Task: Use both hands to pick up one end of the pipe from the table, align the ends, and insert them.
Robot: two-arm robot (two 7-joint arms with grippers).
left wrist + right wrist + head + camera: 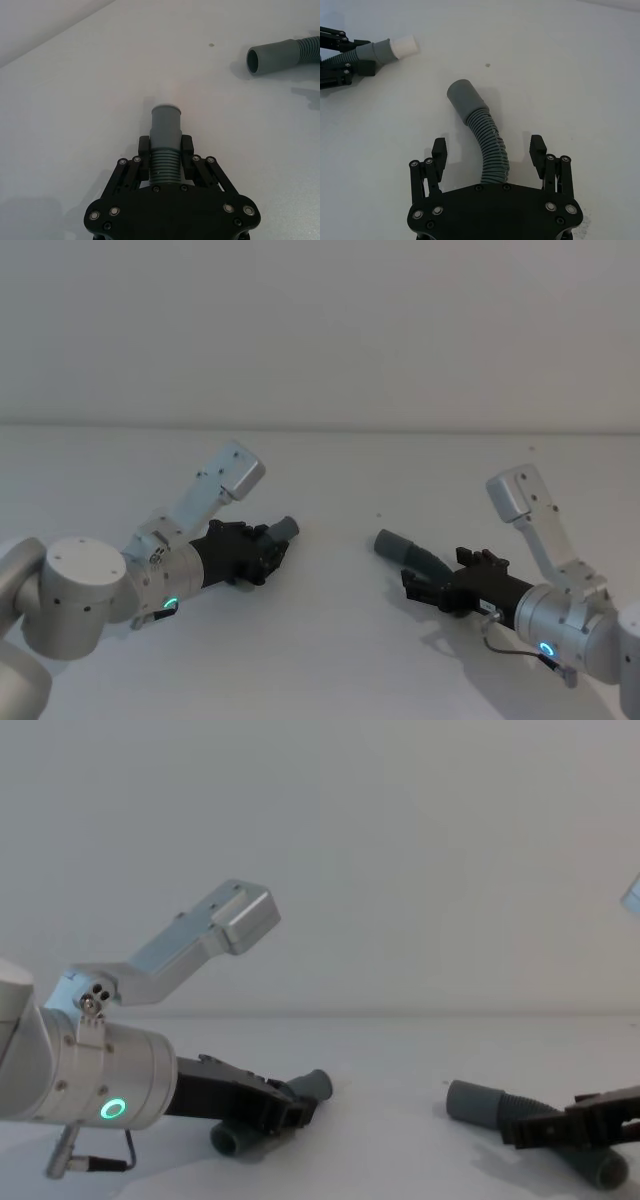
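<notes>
My left gripper [262, 556] [165, 146] is shut on the ribbed part of the short pipe piece [164, 162], just behind its smooth grey cuff [284, 529] [318, 1084], which sticks out past the fingertips toward the right. The longer pipe piece [490, 145] lies on the white table [330, 640], its cuff [395, 545] [472, 1103] pointing left. My right gripper [425, 585] [489, 149] is open and straddles its ribbed body, with a gap on each side. The short piece's pale tip [404, 46] faces the longer piece's open cuff [270, 54].
A small dark speck [378, 517] marks the table between the two cuffs. The table's far edge [320, 427] meets a plain wall.
</notes>
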